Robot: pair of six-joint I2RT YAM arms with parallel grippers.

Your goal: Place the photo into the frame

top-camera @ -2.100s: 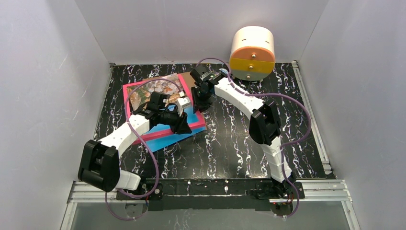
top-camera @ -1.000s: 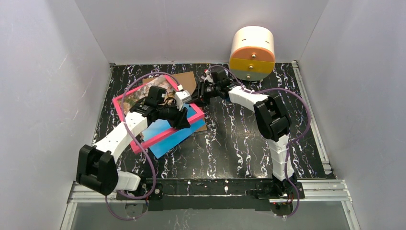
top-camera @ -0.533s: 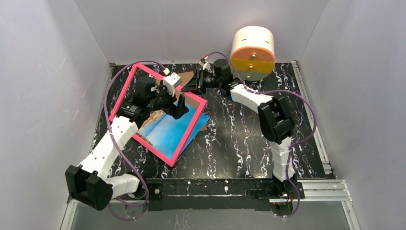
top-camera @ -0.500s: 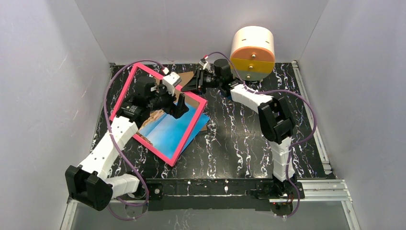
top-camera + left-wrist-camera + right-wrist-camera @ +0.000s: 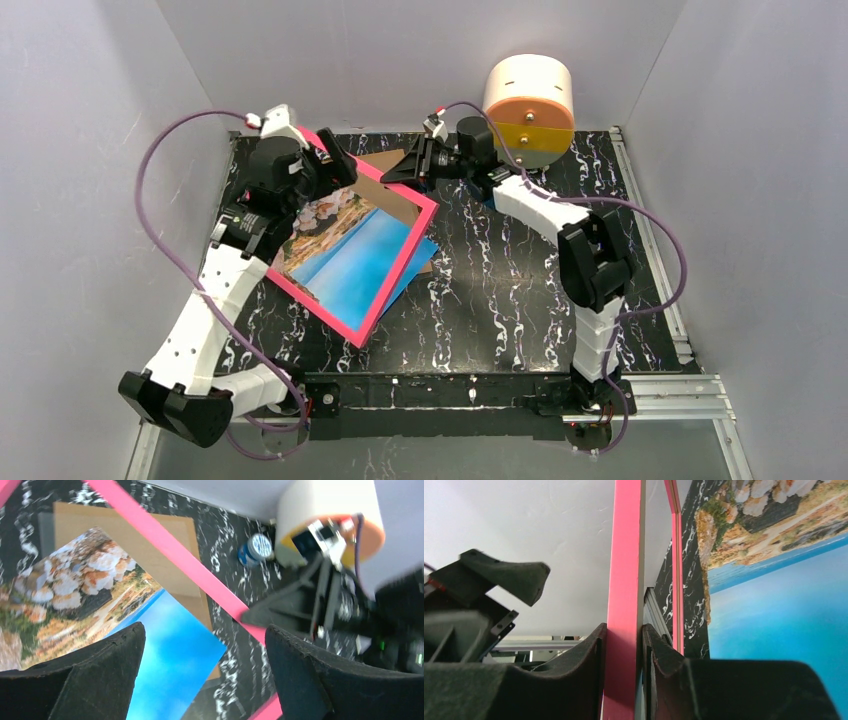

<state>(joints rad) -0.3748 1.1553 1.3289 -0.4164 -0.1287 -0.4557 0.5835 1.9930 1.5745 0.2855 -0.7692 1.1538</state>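
The frame (image 5: 398, 272), pink-red rimmed, stands tilted with its near edge on the black table and its far edge raised. My right gripper (image 5: 395, 172) is shut on that far rim (image 5: 624, 580); in the right wrist view both pads press the pink bar. The photo (image 5: 350, 255), a coast with blue sea and brown rocks, lies face up on the table and shows through the frame's opening (image 5: 100, 605) (image 5: 774, 605). My left gripper (image 5: 335, 172) hovers open over the far left rim, its fingers (image 5: 100, 680) wide apart with nothing between them.
A brown cardboard backing board (image 5: 395, 165) lies under the photo's far end (image 5: 150, 545). A white drum with an orange and yellow face (image 5: 527, 100) stands at the back right. A small blue and white roll (image 5: 257, 547) sits near it. White walls close in three sides.
My left gripper has let go of the frame, opened wide and drawn back up to the far left. The right gripper alone keeps the frame tilted up.
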